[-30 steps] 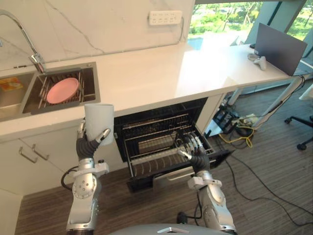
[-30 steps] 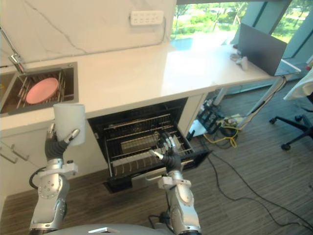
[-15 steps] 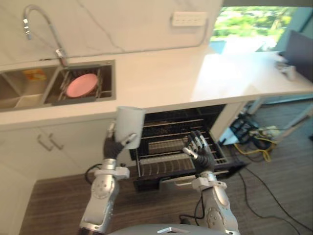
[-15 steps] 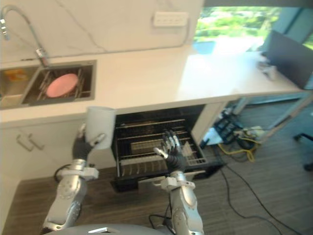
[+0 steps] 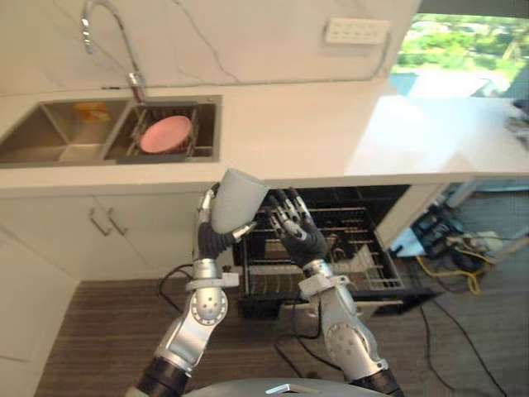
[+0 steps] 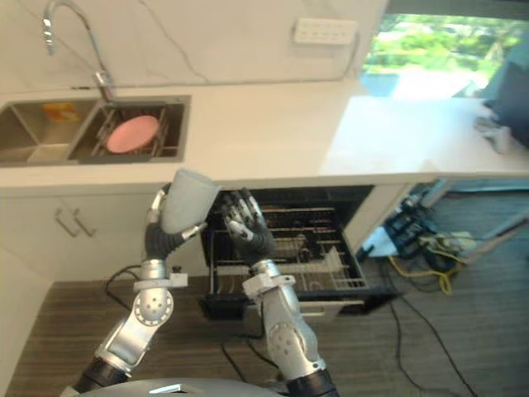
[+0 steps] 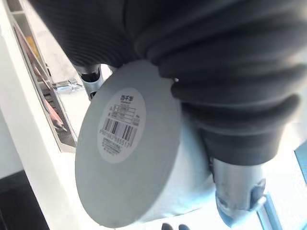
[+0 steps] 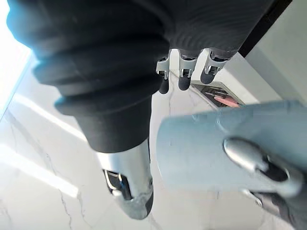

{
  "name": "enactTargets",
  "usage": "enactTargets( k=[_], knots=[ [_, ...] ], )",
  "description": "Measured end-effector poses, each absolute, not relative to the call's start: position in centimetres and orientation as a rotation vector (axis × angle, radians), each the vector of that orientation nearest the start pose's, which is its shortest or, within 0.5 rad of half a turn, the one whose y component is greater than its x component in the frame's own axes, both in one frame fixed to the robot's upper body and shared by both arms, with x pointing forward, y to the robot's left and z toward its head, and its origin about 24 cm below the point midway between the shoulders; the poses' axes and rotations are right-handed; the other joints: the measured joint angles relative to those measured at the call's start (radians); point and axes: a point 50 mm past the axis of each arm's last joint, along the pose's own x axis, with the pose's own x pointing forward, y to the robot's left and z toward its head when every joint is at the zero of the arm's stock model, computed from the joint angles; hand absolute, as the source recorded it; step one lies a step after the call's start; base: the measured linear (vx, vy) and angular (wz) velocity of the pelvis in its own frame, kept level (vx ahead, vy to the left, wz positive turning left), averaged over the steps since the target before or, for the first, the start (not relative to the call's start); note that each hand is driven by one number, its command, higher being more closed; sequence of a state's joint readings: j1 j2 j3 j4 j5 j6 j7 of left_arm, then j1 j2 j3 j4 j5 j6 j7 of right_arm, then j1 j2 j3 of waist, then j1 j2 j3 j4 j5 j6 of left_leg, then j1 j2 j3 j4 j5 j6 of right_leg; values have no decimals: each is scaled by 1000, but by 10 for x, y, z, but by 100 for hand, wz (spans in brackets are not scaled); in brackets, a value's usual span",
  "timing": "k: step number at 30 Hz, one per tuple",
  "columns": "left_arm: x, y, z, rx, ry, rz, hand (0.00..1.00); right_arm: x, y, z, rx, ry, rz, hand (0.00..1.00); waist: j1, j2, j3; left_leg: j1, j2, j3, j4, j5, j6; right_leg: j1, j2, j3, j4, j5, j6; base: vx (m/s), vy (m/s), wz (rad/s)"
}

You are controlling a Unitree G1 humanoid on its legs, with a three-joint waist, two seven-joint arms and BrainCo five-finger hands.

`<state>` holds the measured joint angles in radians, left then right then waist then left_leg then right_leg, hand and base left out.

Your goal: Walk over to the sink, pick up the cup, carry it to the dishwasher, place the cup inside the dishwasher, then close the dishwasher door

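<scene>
The left hand (image 5: 210, 237) grips a tilted pale grey plastic cup (image 5: 236, 200) above the left edge of the open black dishwasher (image 5: 357, 248). The right hand (image 5: 302, 240), fingers straight, hangs above the dishwasher's left half.

The silver-grey metal left arm (image 5: 192, 318) is showing a smooth, rounded shell with a drum-shaped joint housing, and a pale collar is ringing its wrist. The silver-grey metal right arm (image 5: 343, 335) is wearing the same bulging shell and pale collar. Above each collar, dark ribbed covering is wrapping the wrist and the back of the hand. The left hand (image 5: 208, 238) and the right hand (image 5: 297, 236) are showing slim silver fingers ending in dark tips. Close up, the right hand's black ribbed cover (image 8: 96, 57) is bulging in thick rings beside silver fingers (image 8: 183, 67) with small metal fittings, and its silver thumb (image 8: 128, 191) is carrying a dark inset. The left hand's dark ribbed cover (image 7: 225, 72) is looking alike.
</scene>
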<state>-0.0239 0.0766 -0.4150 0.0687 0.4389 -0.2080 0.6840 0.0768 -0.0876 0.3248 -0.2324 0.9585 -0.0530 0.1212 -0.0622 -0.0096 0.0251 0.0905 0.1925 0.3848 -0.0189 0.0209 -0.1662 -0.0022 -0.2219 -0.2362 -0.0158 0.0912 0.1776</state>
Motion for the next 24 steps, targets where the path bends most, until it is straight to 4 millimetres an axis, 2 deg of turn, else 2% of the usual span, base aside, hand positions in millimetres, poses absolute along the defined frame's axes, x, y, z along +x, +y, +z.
enactTargets(
  k=[4,7,14,20,24],
  knots=[
    [239,78,60,398,-424,203,100,223,-85,83,936,-65,449,0,-19,4,1,2,-1,15,1,3,-5,-12,2,20,-1,11,0,-13,1,-19],
    [240,75,64,421,-471,224,100,223,-84,80,932,-35,434,0,-22,5,1,3,-2,31,0,2,-5,-22,4,34,-5,19,-1,-23,-3,-16],
    [241,63,67,475,-536,234,100,224,-82,76,885,23,390,0,-22,3,2,25,-2,84,-2,-9,-3,-38,12,69,-19,46,-10,-36,-8,-23],
    [242,53,74,505,-603,241,100,225,-84,73,848,75,353,0,-24,3,2,34,-2,86,-2,-15,-6,-40,23,90,-38,63,-13,-33,-22,-15],
    [240,47,69,526,-598,219,100,232,-79,81,837,73,356,0,-24,2,1,34,-1,88,-2,-16,-8,-54,31,95,-43,75,-23,-33,-24,-16]
  ],
)
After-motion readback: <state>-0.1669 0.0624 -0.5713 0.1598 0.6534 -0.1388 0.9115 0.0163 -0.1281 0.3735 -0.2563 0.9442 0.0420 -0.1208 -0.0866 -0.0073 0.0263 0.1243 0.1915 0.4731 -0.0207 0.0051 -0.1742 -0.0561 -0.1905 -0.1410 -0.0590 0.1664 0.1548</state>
